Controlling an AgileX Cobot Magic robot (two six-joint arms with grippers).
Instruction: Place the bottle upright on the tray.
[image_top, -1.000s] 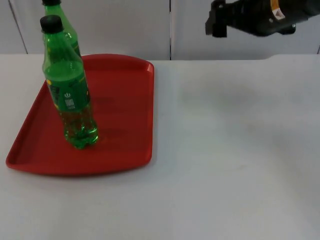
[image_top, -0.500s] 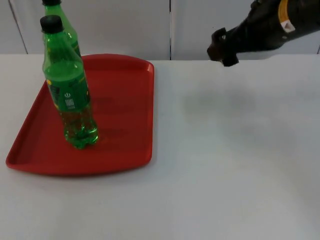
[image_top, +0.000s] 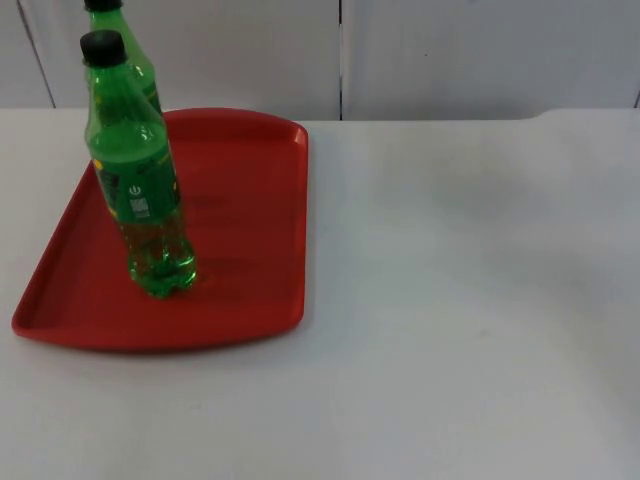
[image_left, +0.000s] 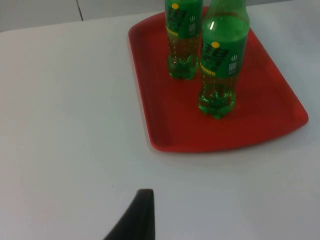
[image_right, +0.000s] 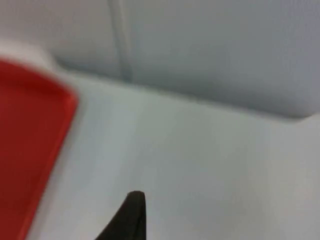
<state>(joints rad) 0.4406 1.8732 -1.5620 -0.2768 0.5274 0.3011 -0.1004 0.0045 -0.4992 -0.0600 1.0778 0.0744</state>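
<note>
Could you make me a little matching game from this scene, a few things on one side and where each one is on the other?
Things:
1. near bottle
2. far bottle
3. tray
4. wall

Places:
A. lies flat on the white table
B. stands on the tray, toward its front
C. rises behind the table
D. stands on the tray, just behind the near bottle

Pairs: 1-B, 2-D, 3-A, 4-C

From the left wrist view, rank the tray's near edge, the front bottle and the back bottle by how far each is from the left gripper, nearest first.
1. Tray: its near edge lies closest to the left gripper's fingertip, across bare table.
2. Front bottle: upright on the tray, toward the tray's outer side.
3. Back bottle: upright on the tray, behind the front one and farthest.
</note>
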